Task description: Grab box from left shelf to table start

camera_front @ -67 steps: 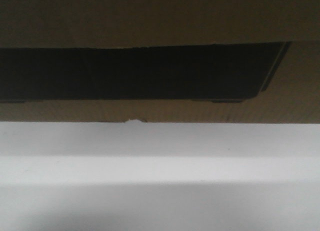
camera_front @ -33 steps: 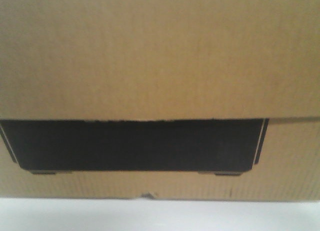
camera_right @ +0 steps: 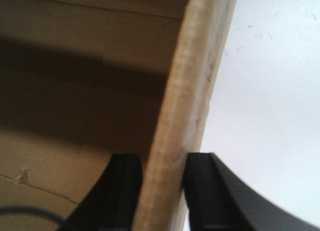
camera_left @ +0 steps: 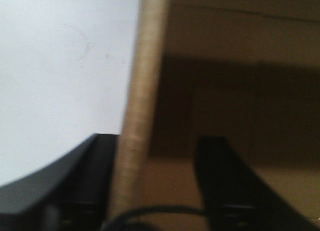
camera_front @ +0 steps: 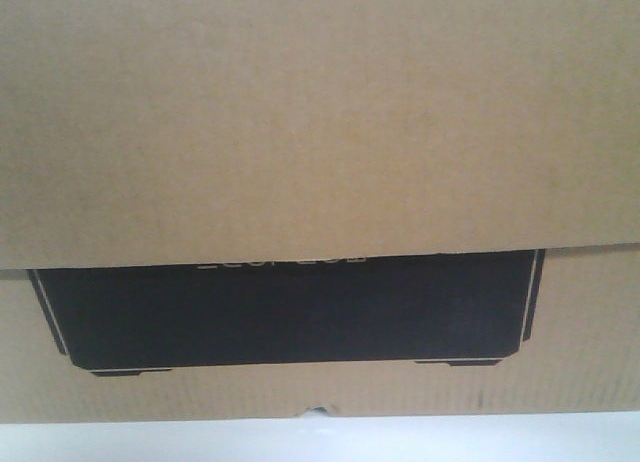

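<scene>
The brown cardboard box (camera_front: 320,122) fills the front view, its black printed panel (camera_front: 290,312) low on the near face. Below it shows a thin strip of the white table (camera_front: 520,444). In the left wrist view my left gripper (camera_left: 156,141) is open and straddles the box's upright wall (camera_left: 142,91); the outer finger lies against the wall and the inner finger (camera_left: 217,171) stands apart from it. In the right wrist view my right gripper (camera_right: 162,158) is shut on the opposite box wall (camera_right: 190,91), one finger on each side. The left shelf is out of view.
White table surface lies outside the box on both sides, to its left (camera_left: 60,66) and to its right (camera_right: 275,91). The box's brown inner floor (camera_right: 60,91) is in shadow. Nothing else shows.
In the front view the box has dropped lower, now covering nearly the whole frame. The white table has shrunk from the lower half to a thin bottom strip.
</scene>
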Tool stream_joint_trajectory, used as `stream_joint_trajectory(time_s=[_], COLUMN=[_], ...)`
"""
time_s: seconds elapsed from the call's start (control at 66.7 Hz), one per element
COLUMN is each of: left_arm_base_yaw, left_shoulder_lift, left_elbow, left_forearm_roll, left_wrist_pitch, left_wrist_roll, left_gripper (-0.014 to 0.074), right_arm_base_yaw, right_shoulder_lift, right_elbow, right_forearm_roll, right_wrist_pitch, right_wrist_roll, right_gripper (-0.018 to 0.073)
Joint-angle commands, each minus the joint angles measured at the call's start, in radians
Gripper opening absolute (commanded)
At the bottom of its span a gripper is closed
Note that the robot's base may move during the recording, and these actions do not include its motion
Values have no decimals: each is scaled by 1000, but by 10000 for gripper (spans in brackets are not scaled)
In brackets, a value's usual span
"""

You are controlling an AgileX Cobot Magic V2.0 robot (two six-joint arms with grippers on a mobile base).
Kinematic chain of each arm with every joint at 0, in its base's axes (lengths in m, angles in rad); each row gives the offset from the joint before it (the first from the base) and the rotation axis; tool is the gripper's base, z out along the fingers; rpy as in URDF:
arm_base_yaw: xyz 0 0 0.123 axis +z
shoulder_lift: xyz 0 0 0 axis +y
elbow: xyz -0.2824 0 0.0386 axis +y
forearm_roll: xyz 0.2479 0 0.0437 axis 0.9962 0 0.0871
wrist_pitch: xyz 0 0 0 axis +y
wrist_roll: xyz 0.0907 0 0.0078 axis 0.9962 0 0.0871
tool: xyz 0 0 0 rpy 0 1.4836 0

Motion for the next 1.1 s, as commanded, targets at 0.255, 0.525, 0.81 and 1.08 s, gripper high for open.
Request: stream_joint_trajectory(time_s=[0.255, 0.525, 0.81, 1.08], left_arm_base_yaw=[2, 2, 2, 2], left_shoulder_lift=[-36, -95, -266, -505], left_elbow=[-39, -95, -134, -1], left_forearm_roll=[-14, 20, 34, 48], left_wrist_pitch=[-30, -11, 11, 0], left_wrist_roll=[11, 12, 65, 93], left_gripper=[510, 510, 449, 113], right_arm_base_yaw=[-2, -2, -2, -2], right_shoulder_lift=[-37, -40, -170, -388], right_elbow=[-61, -205, -249, -85], right_forearm_roll=[14, -11, -13, -32], right_wrist_pitch=[-44, 52, 61, -32], right_wrist_roll=[-26, -25, -19, -19], right_gripper=[626, 626, 386, 55])
